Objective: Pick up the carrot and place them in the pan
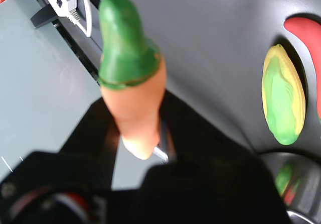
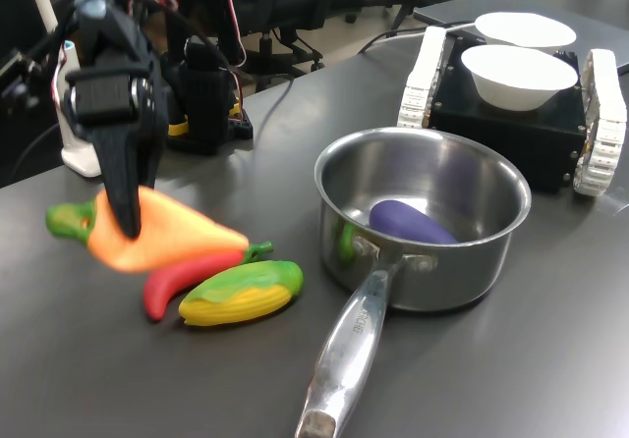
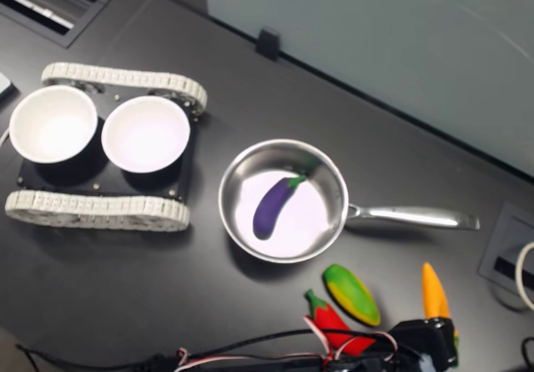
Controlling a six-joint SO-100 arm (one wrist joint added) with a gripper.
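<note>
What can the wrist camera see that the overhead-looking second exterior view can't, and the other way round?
Only the wrist view shows the carrot up close, its orange body between the gripper fingers and its green stem end pointing away. Only the second exterior view shows the whole pan with a purple eggplant inside it, and the two white bowls on a tracked base. Both show the carrot, the yellow-and-green corn and the red chili pepper on the dark table.
</note>
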